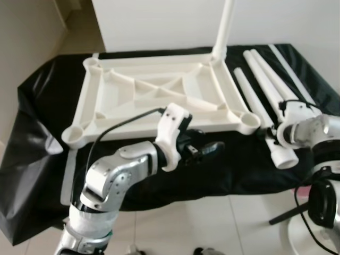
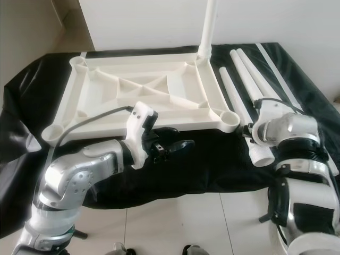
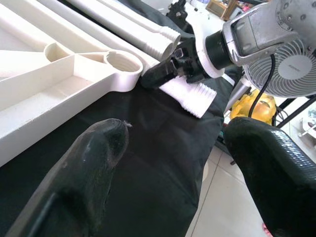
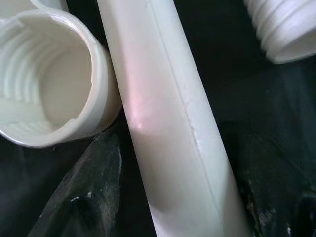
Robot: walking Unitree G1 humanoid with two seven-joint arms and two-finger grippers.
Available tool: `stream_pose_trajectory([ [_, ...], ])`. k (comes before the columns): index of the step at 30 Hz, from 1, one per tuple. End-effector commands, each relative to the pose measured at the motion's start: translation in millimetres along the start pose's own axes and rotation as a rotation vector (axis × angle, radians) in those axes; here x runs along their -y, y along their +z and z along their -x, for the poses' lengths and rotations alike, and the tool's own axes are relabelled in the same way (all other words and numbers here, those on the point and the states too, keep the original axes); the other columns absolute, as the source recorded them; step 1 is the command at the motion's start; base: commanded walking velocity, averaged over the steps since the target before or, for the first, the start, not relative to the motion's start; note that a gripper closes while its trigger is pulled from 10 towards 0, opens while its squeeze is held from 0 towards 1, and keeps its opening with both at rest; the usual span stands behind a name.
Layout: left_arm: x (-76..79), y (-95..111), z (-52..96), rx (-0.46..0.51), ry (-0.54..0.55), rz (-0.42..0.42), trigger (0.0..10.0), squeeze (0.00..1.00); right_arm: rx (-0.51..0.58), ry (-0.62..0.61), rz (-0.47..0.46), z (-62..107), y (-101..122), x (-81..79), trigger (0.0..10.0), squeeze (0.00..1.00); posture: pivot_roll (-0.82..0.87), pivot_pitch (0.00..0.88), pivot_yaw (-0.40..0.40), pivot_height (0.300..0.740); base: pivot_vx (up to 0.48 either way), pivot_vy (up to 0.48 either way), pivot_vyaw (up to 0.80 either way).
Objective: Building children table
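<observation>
- The left gripper (image 1: 204,150) hovers over the black cloth at the 6 o'clock edge of the upturned white tabletop (image 1: 154,95), fingers spread and empty.
- One leg (image 1: 224,26) already stands in the far corner socket.
- At 3 o'clock, the right gripper (image 2: 254,130) straddles a loose leg (image 4: 168,123) beside the near corner socket (image 4: 49,79); grip unclear.
- Best to grasp it firmly, raise it upright, and align the threads squarely.

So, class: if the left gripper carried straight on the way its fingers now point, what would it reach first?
Probably the right gripper, which straddles a white table leg lying on the black cloth. The left gripper is open and aimed that way, though depth is unclear.
</observation>
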State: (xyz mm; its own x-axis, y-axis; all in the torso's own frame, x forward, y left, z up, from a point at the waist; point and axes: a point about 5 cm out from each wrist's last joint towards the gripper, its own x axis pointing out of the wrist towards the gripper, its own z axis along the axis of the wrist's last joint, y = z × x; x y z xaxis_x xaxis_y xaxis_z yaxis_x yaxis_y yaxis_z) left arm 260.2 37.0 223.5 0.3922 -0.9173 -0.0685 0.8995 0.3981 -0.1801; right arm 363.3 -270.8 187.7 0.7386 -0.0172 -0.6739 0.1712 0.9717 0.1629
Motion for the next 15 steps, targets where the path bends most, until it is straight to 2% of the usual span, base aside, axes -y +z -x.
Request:
stream_pose_trajectory([
  [1,3.0,2.3,-2.3,0.004,-0.025,0.0,10.0,0.0,-0.089,0.061,-0.029,-7.1,-13.6,-0.1,9.5,0.0,-0.08,0.151,-0.005,0.74,0.0,0.0,0.0],
  [4,3.7,2.5,-3.2,0.005,-0.031,0.001,10.0,0.0,-0.105,0.089,-0.023,-8.0,-15.1,-1.7,9.5,0.0,-0.08,0.151,-0.005,0.74,0.0,0.0,0.0],
  [5,3.4,2.7,-3.2,0.005,-0.031,0.001,10.0,0.0,-0.118,0.087,-0.033,-8.0,-15.9,-1.1,6.7,0.0,-0.08,0.152,-0.009,0.74,0.0,0.0,0.0],
  [7,2.6,3.0,-3.1,0.007,-0.026,0.004,10.0,0.0,-0.144,0.093,-0.056,-8.3,-18.4,-0.7,6.9,0.0,-0.08,0.154,-0.01,0.74,0.0,0.0,0.0],
  [8,2.4,3.1,-3.2,0.008,-0.024,0.005,10.0,0.0,-0.153,0.097,-0.063,-8.7,-19.8,-0.5,4.6,0.0,-0.08,0.154,-0.012,0.74,0.0,0.0,0.0],
  [10,2.4,3.1,-3.2,0.008,-0.023,0.006,10.0,0.0,-0.158,0.1,-0.065,-9.0,-20.5,-0.4,4.6,0.0,-0.08,0.154,-0.012,0.74,0.0,0.0,0.0],
  [11,2.1,3.3,-3.0,0.011,-0.021,0.01,10.0,0.0,-0.171,0.11,-0.072,-9.4,-22.1,-0.7,0.5,0.0,-0.08,0.155,-0.014,0.74,0.0,0.0,0.0],
  [12,1.9,3.4,-2.8,0.013,-0.02,0.013,10.0,0.0,-0.18,0.115,-0.076,-9.6,-22.9,-0.9,0.5,0.0,-0.08,0.155,-0.014,0.74,0.0,0.0,0.0],
  [13,1.3,3.3,-2.6,0.013,-0.016,0.013,10.0,0.0,-0.186,0.121,-0.073,-10.0,-23.5,-2.4,0.0,0.0,-0.08,0.154,-0.014,0.74,0.0,0.0,0.0],
  [15,0.7,3.7,-2.7,0.014,-0.013,0.012,10.0,0.0,-0.177,0.133,-0.05,-10.5,-22.1,-3.7,0.0,0.0,-0.08,0.153,-0.015,0.74,0.0,0.0,0.0],
])
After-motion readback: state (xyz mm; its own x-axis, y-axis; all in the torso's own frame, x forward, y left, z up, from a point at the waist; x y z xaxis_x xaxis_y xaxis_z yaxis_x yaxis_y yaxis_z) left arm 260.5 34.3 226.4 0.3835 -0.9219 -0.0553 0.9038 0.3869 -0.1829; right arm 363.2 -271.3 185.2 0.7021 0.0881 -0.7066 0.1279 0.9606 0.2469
